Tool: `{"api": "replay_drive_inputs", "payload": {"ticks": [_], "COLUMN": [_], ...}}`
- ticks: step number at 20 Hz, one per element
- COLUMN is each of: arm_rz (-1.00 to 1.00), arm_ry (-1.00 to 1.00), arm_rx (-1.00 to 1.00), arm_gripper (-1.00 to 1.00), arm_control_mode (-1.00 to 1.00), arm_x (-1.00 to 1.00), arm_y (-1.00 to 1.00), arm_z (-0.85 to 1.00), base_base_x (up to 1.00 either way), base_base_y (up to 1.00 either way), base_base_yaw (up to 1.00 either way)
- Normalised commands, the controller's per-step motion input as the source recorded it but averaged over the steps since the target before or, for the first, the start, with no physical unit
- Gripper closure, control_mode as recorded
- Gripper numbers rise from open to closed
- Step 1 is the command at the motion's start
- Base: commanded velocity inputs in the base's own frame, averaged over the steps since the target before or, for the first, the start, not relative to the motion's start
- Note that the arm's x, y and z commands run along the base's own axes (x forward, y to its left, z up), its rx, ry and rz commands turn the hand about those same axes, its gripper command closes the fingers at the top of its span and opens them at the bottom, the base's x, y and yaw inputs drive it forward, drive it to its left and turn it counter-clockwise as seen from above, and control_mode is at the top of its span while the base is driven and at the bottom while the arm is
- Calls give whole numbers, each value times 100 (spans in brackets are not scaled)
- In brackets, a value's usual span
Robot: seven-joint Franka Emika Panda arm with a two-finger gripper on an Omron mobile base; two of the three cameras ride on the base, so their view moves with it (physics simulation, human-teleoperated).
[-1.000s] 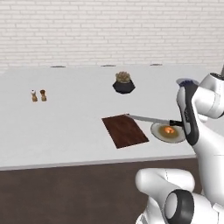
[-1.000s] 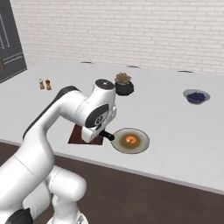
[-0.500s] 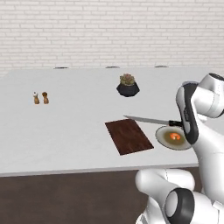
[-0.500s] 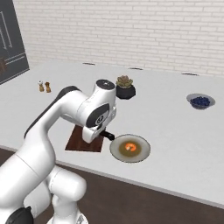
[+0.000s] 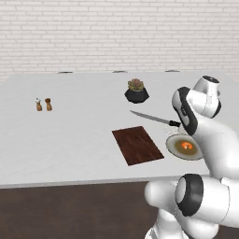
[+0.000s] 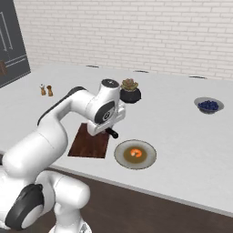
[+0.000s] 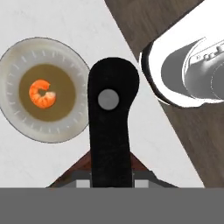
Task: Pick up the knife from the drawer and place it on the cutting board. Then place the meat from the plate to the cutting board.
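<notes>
In the left base view, the knife (image 5: pixel 151 118) hangs in the air right of centre, its silver blade pointing toward the upper left and its black handle vanishing behind the white arm at the right, where the hand (image 5: pixel 178 124) pinches it. Below the blade, the cutting board (image 5: pixel 137 144) lies flat on the white desk (image 5: pixel 70 135), just left of the plate (image 5: pixel 185 146), which carries the meat (image 5: pixel 187 145) in its tan centre. A black pot with a plant (image 5: pixel 137 91) stands above the knife, and two small shakers (image 5: pixel 43 104) stand at the far left.

In the right base view, the arm arches across the middle of the frame and covers most of the knife; only the black handle end (image 6: pixel 112 133) pokes out below the wrist, over the right edge of the board (image 6: pixel 90 140). The plate (image 6: pixel 135 154) sits just right of the board with the meat (image 6: pixel 134 153) on it. A dark blue bowl (image 6: pixel 208 105) sits at the right, well apart.

In the hand view, the black knife handle (image 7: pixel 111 127) rises up the middle from the bottom, with the hand (image 7: pixel 112 183) pressed onto it. The plate (image 7: pixel 46 89) and meat (image 7: pixel 42 93) lie at the upper left, and a corner of the board (image 7: pixel 83 168) shows at the bottom.
</notes>
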Motion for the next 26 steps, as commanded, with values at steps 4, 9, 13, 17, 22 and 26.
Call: {"api": "replay_drive_inputs", "payload": {"ticks": [4,9,13,17,22,26], "arm_rz": [-61,-65,-60,-56,-42,-15], "arm_ry": [7,8,10,3,10,0], "arm_rx": [8,9,8,0,0,0], "arm_gripper": [100,100,100,100,100,100], "arm_control_mode": [-100,-100,-100,-100,-100,-100], "arm_x": [82,67,37,20,5,20], "arm_y": [48,68,90,75,55,34], "arm_z": [-60,-59,-49,-33,-1,2], "base_base_x": [0,0,0,0,0,0], "base_base_y": [0,0,0,0,0,0], "base_base_yaw": [0,0,0,0,0,0]}}
